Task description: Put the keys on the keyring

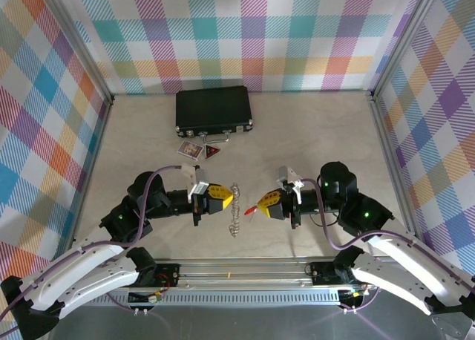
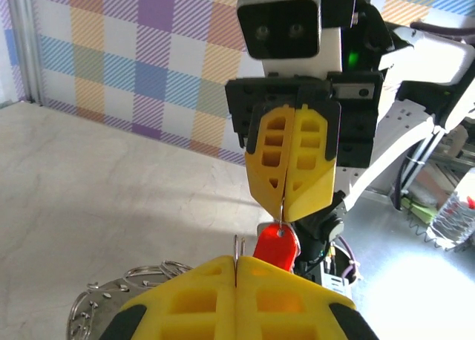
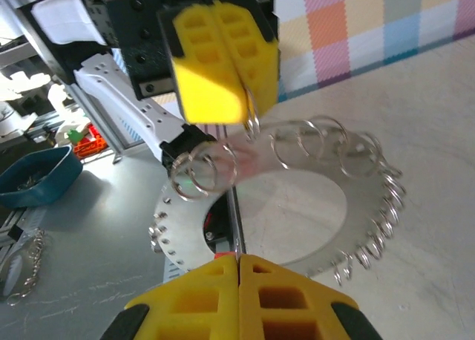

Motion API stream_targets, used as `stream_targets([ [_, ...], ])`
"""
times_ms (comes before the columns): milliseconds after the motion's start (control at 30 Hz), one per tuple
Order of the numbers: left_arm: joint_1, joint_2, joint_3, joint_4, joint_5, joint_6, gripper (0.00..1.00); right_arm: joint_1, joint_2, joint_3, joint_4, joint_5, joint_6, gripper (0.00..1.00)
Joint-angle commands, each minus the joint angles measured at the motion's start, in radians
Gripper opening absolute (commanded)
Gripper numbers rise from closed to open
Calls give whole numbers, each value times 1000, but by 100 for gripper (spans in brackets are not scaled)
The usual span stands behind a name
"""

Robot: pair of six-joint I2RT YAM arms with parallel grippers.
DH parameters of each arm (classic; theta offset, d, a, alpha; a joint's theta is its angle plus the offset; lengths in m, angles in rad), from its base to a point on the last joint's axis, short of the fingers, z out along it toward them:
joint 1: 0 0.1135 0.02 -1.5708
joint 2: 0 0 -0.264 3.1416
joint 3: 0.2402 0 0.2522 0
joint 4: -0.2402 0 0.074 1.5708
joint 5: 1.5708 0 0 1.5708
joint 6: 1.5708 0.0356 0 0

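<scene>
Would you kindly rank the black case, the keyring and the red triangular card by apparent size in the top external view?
1. black case
2. keyring, seen edge-on and lifted nearer the camera, so less sure
3. red triangular card

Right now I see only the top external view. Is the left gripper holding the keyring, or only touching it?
Observer: Holding. In the right wrist view the left gripper is shut on one wire ring of the keyring.
Operator: And the right gripper, does it have the keys?
Observer: Yes. The left wrist view shows the right gripper shut on the keys, red tag just beyond its fingertips.
Operator: From above the keyring looks like a line. Its shape?
Observer: A flat metal ring with small wire rings along its rim.
</scene>
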Motion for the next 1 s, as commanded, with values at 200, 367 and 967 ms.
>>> stream_targets([
  [200, 9, 26, 43, 0, 46, 22, 0, 20, 63, 97, -72, -14, -125, 0],
  [367, 7, 38, 28, 23, 48, 19, 0, 25, 75, 105, -68, 1, -129, 0],
  [967, -12, 75, -22, 144, 30, -24, 0, 37, 138, 187, -184, 107, -216, 0],
])
